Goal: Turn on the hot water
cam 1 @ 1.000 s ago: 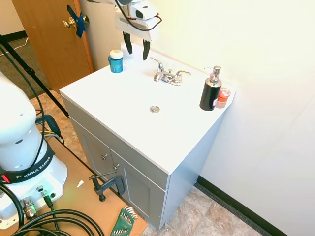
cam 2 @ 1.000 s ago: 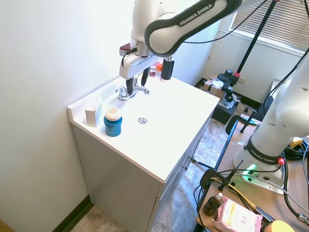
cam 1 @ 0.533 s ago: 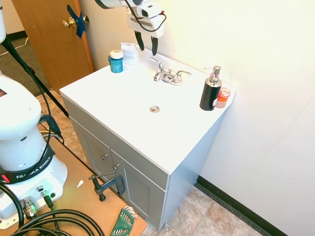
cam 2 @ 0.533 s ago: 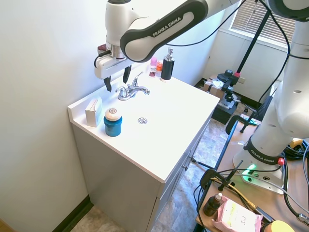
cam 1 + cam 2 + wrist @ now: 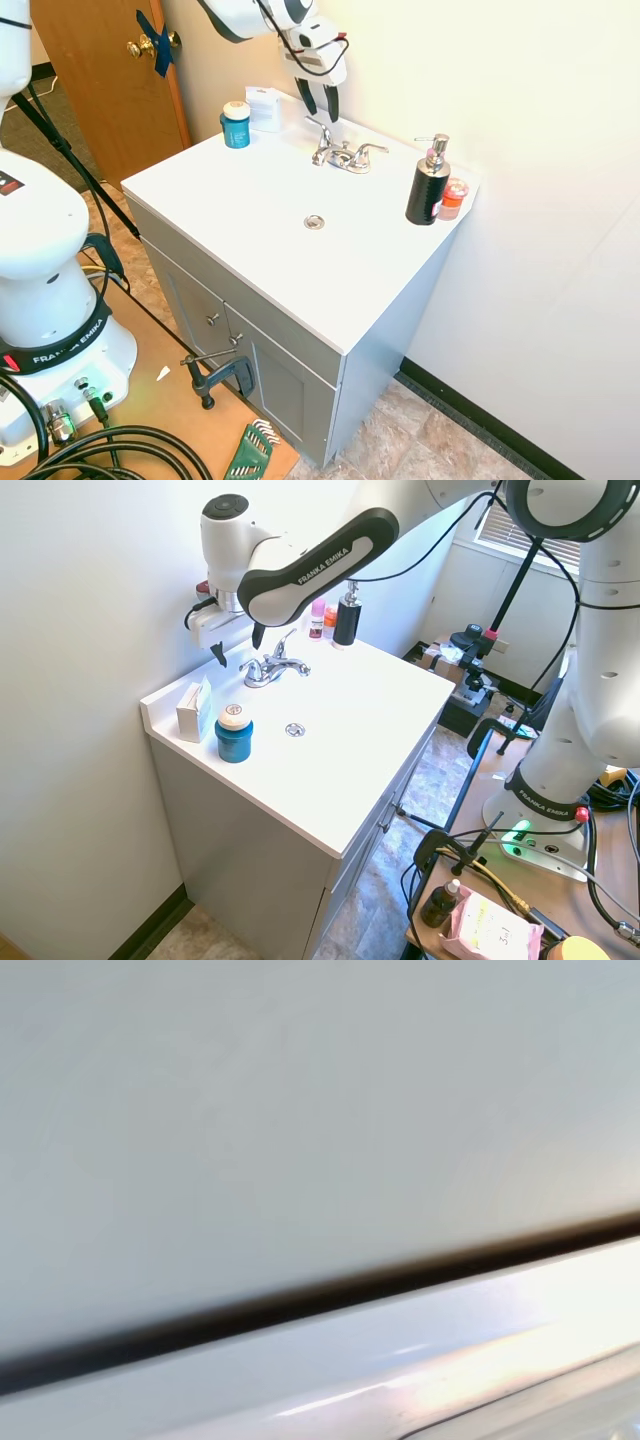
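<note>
The hot water lever (image 5: 318, 127) is the slim chrome handle on the left wing of the small faucet (image 5: 341, 156), angled up toward the wall. The faucet (image 5: 272, 668) stands at the back of the white vanity top (image 5: 250, 200). My gripper (image 5: 320, 112) hangs just above and slightly behind that lever, close to the wall, with its dark fingers open and nothing between them. In the second exterior view, my gripper (image 5: 237, 647) is tilted beside the wall, left of the faucet. The wrist view is a blur of white wall and counter edge.
A blue jar (image 5: 236, 124) and a small white box (image 5: 264, 108) stand left of the faucet. A black soap dispenser (image 5: 428, 184) and a pink bottle (image 5: 453, 198) are at the right corner. The drain (image 5: 314, 222) lies mid-counter, and the wall is right behind the faucet.
The gripper has moved closer to the wall, turning as it went, and now sits over the left lever. It stayed open.
</note>
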Controlling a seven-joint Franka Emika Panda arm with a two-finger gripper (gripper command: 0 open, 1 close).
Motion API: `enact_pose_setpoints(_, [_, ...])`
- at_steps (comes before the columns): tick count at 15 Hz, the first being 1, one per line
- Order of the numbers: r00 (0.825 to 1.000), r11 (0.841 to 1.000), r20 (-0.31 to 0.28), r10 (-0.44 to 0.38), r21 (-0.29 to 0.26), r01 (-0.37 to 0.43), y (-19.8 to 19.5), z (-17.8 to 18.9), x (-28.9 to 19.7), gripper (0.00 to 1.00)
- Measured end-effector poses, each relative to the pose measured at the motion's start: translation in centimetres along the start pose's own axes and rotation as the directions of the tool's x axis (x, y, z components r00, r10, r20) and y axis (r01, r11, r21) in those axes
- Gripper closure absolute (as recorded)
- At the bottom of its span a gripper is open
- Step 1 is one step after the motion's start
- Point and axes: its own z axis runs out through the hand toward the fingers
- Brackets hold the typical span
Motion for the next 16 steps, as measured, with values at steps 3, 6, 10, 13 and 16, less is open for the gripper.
enact_pose_setpoints(3, [1.000,1.000,-0.001,0.011,-0.017,-0.011,0.6,0.6,0.3,0.00])
enact_pose_setpoints(6, [1.000,0.999,0.014,0.018,-0.046,-0.017,2.6,1.3,-0.3,0.00])
enact_pose_setpoints(10, [0.999,0.999,0.035,0.029,-0.036,-0.027,6.5,0.8,-1.4,0.00])
enact_pose_setpoints(13, [0.998,0.998,0.037,0.046,-0.032,-0.045,10.5,0.8,-0.7,0.00])
enact_pose_setpoints(16, [0.996,0.996,0.048,0.071,-0.054,-0.068,14.3,3.8,0.4,0.00])
